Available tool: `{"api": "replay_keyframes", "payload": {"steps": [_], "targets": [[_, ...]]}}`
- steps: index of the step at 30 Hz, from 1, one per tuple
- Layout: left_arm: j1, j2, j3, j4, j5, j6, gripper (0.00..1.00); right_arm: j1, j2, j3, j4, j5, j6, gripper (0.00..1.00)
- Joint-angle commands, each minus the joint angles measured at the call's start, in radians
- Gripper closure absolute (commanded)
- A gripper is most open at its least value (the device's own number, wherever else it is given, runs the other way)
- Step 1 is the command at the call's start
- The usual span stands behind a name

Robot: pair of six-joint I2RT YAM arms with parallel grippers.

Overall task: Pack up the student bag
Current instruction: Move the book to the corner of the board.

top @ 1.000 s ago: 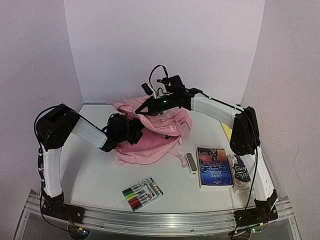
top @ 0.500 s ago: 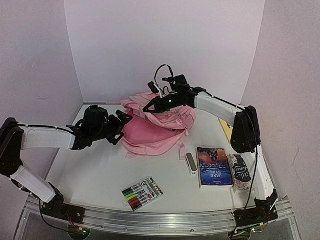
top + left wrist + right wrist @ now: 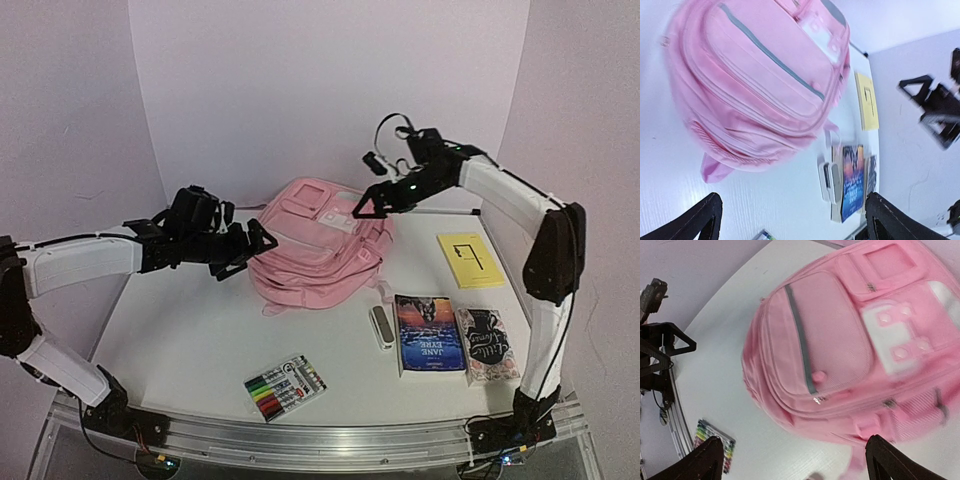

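Top external view, stock as you are seeing it.

- Student bag (image 3: 320, 250), one: a pink backpack, lying front-up at the far middle of the table (image 3: 170, 340). The main compartment is unzipped, its flap lying down.
- Left gripper (image 3: 243, 252), one: hanging just left of the bag, jaws spread wide, carrying nothing.
- Right gripper (image 3: 366, 204), one: hovering over the bag's far right corner, jaws likewise spread wide, carrying nothing.
- Marker pack (image 3: 286, 386), one: lying at the near middle.
- Books, two: lying side by side at the near right, a blue Jane Eyre (image 3: 430, 333) and a dark-covered book (image 3: 487, 345).
- Yellow booklet (image 3: 470, 260), one: lying farther back on the right.
- Grey oblong case (image 3: 381, 326), one: lying just left of the blue Jane Eyre.

Step in hand, as I am judging it: you are readying the bag, with nothing packed yet. Next you are needing the unzipped flap gripped and lifted again, with one arm steadying the fabric.
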Motion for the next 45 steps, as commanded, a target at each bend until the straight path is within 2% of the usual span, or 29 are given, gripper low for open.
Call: {"api": "replay_keyframes", "payload": {"steps": [1,6,13,20,24,28,34,40,45], "targets": [[-0.05,0.047,0.065,-0.078,0.085,0.124,0.0,-0.121,-0.154,-0.066,-0.354,0.11,-0.29,0.02],[-0.057,0.064,0.052,-0.036,0.13,0.139,0.0,-0.298,-0.231,-0.18,-0.583,0.208,-0.514,0.02],[-0.073,0.109,0.095,-0.049,0.204,0.186,0.0,-0.462,-0.398,-0.505,-0.602,0.534,-0.768,0.02],[-0.074,0.097,0.077,-0.043,0.236,0.204,0.0,-0.642,-0.514,-0.795,-0.483,0.751,-1.063,0.02],[-0.074,0.098,0.089,-0.048,0.208,0.182,0.0,-0.689,-0.558,-0.979,-0.338,0.851,-1.197,0.02],[-0.073,0.098,0.09,-0.04,0.198,0.15,0.0,-0.692,-0.562,-1.13,-0.192,0.883,-1.288,0.02],[-0.076,0.097,0.073,-0.021,0.195,0.114,0.0,-0.668,-0.455,-1.147,-0.067,0.811,-1.25,0.03],[-0.103,0.141,0.114,-0.018,0.215,0.108,0.02,-0.478,-0.364,-1.033,-0.074,0.658,-1.028,0.04],[-0.154,0.246,0.201,-0.024,0.232,0.122,0.06,-0.352,-0.327,-0.922,-0.146,0.53,-0.879,0.04]]}}
